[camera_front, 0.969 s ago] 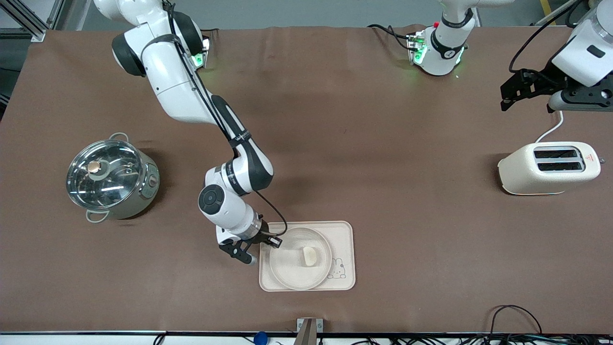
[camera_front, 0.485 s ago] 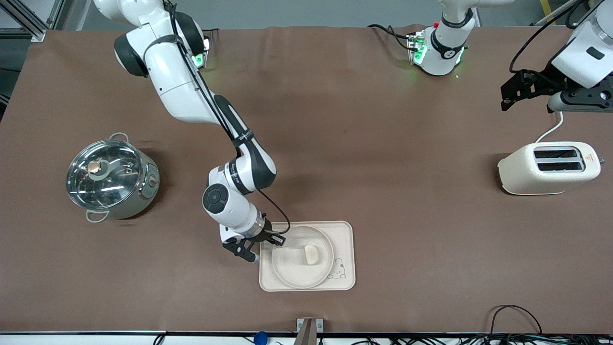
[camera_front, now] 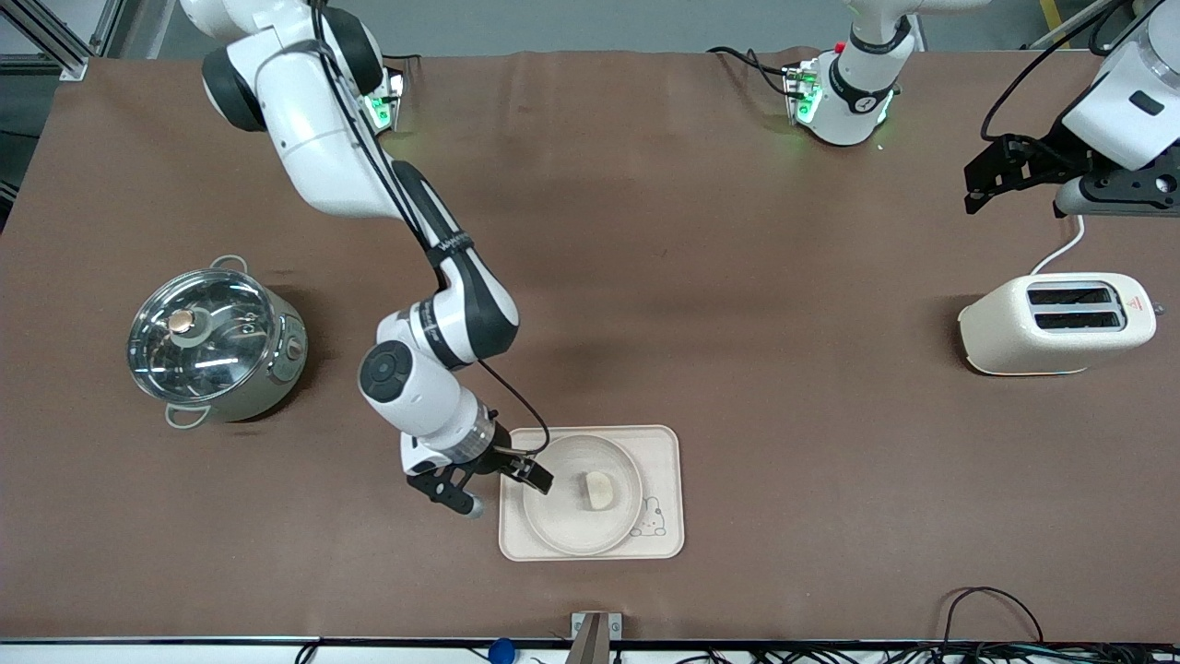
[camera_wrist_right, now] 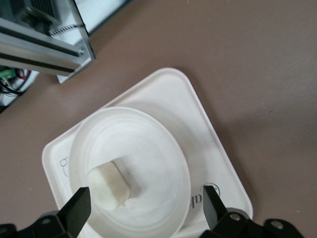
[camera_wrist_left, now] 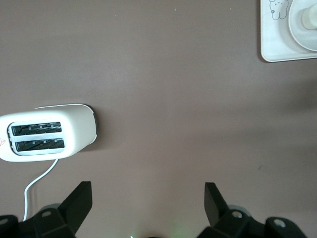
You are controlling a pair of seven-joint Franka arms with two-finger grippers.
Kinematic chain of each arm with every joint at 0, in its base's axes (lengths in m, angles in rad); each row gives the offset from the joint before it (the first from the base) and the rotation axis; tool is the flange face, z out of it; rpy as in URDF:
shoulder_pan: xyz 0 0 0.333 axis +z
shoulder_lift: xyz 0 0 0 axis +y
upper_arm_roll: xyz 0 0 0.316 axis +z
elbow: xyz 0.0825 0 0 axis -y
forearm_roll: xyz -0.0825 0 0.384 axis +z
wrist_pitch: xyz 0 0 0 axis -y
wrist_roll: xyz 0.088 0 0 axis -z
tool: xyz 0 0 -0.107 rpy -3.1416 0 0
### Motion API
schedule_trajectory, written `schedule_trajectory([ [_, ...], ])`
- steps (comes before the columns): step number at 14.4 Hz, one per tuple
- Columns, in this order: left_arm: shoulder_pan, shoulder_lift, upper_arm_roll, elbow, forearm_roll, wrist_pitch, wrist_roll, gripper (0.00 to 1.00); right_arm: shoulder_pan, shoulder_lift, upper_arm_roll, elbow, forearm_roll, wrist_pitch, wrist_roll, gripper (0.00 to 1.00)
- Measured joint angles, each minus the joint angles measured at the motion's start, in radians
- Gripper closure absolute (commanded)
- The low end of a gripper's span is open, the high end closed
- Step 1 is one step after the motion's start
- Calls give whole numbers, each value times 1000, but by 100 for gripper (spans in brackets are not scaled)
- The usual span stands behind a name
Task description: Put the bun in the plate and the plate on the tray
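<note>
The bun (camera_front: 598, 490) lies in the round plate (camera_front: 564, 527), which rests on the rabbit tray (camera_front: 666, 449) near the table's front edge. My right gripper (camera_front: 508, 496) is open and empty, low over the plate's rim at the tray's end toward the right arm. In the right wrist view the open gripper (camera_wrist_right: 146, 191) straddles the plate (camera_wrist_right: 163, 148), with the bun (camera_wrist_right: 111, 183) and tray (camera_wrist_right: 208, 129) below. My left gripper (camera_front: 979, 180) waits open and empty, raised over the table beside the toaster. It also shows open in the left wrist view (camera_wrist_left: 147, 186).
A cream toaster (camera_front: 1056, 323) with a white cord stands at the left arm's end and also shows in the left wrist view (camera_wrist_left: 47, 131). A steel pot with a glass lid (camera_front: 217, 341) stands at the right arm's end. Brown cloth covers the table.
My right gripper's fingers have spread wider and let go of the plate's rim, and the wrist has shifted a little toward the right arm's end. The plate has settled on the tray. The left arm is still.
</note>
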Motion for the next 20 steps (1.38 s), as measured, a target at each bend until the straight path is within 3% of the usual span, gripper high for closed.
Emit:
schedule_trajectory([
  [5, 9, -1, 2, 0, 0, -1, 0, 0, -18, -225, -136, -81, -6, -236, -137, 0],
  [10, 9, -2, 2, 2, 0, -1, 0, 0, -109, -486, -318, -137, -22, -654, -505, 0],
  [12, 9, -4, 2, 4, 0, -1, 0, 0, -163, -580, -340, -143, -97, -785, -579, 0],
  [14, 11, -6, 3, 12, 4, -1, 0, 0, -221, -674, -301, -155, -205, -899, -623, 0],
  [17, 11, -7, 4, 34, 6, -1, 0, 0, -457, -799, -12, -186, -370, -989, -653, 0],
  [18, 11, -7, 4, 40, 6, -1, 0, 0, -516, -842, 58, -214, -401, -997, -668, 0],
  [20, 11, -6, 4, 41, 6, -1, 0, 0, -574, -938, 115, -296, -421, -999, -705, 0],
])
